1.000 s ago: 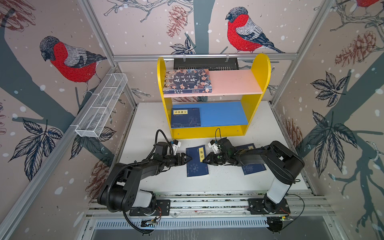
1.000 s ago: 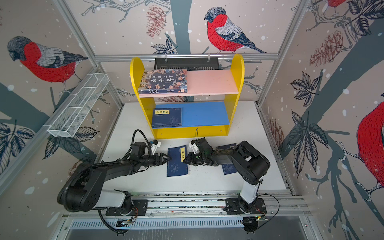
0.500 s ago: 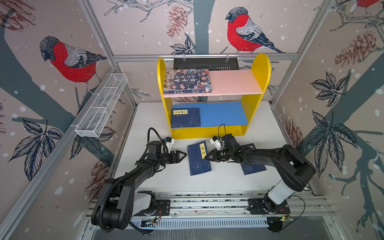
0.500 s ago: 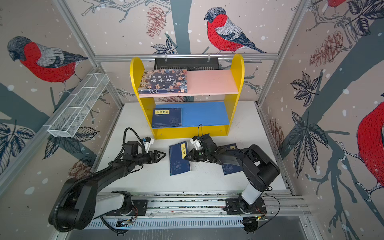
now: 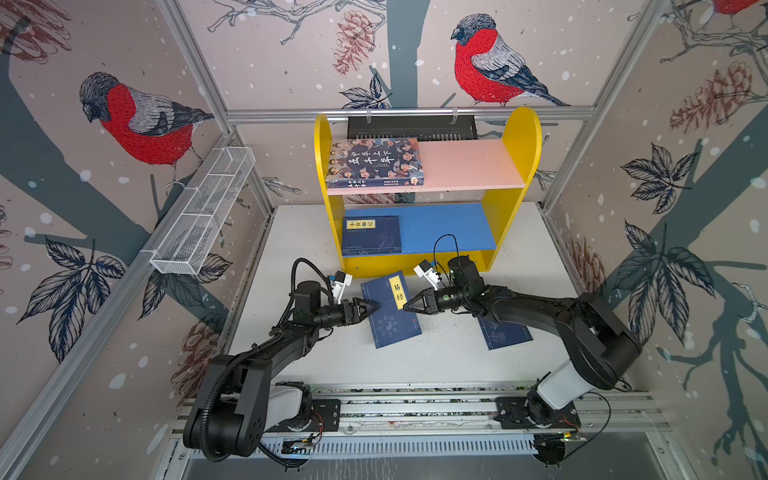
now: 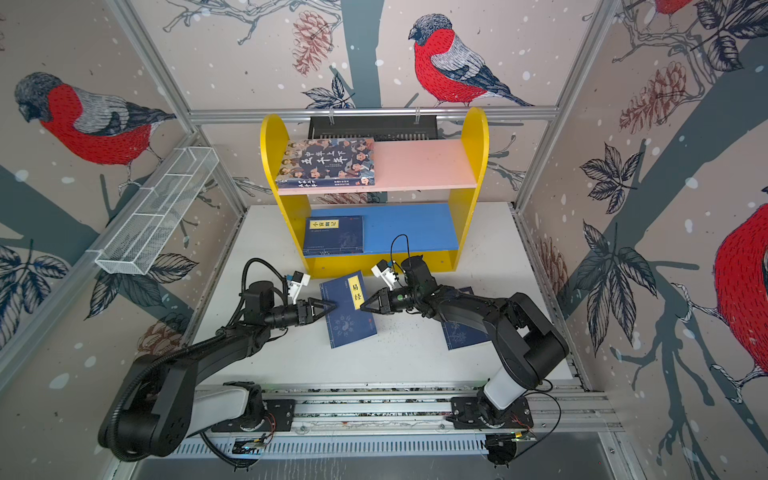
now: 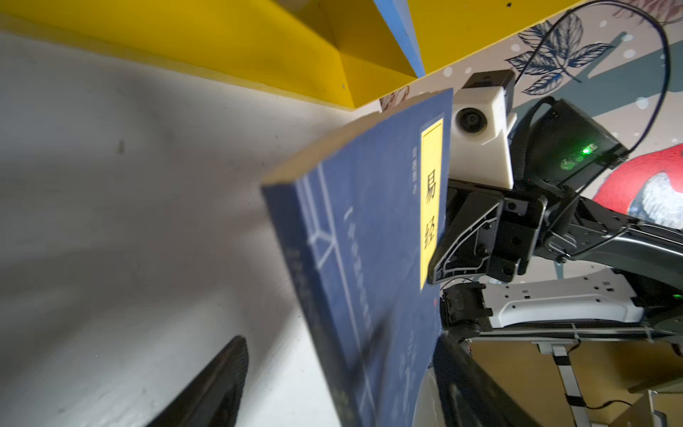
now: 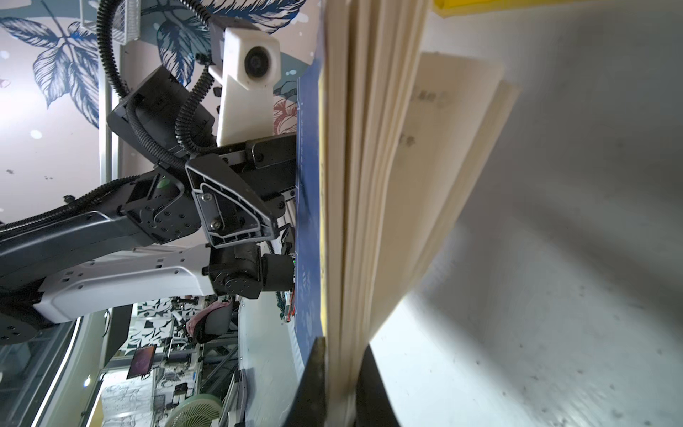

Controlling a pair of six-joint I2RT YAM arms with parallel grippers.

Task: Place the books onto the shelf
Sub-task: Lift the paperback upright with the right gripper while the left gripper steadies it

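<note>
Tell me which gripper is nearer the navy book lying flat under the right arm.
Right. The right gripper is just beside the flat book, its arm crossing above it; the left gripper is farther, across the raised book.

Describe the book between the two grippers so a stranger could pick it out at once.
Find the yellow shelf at the back of the white table. Just in front of its base, a navy book sits tilted between the left gripper and the right gripper, which pinches its page edge. Unlike the second navy book, half hidden under the right arm, it shows a vertical yellow label reading 易经.
</note>
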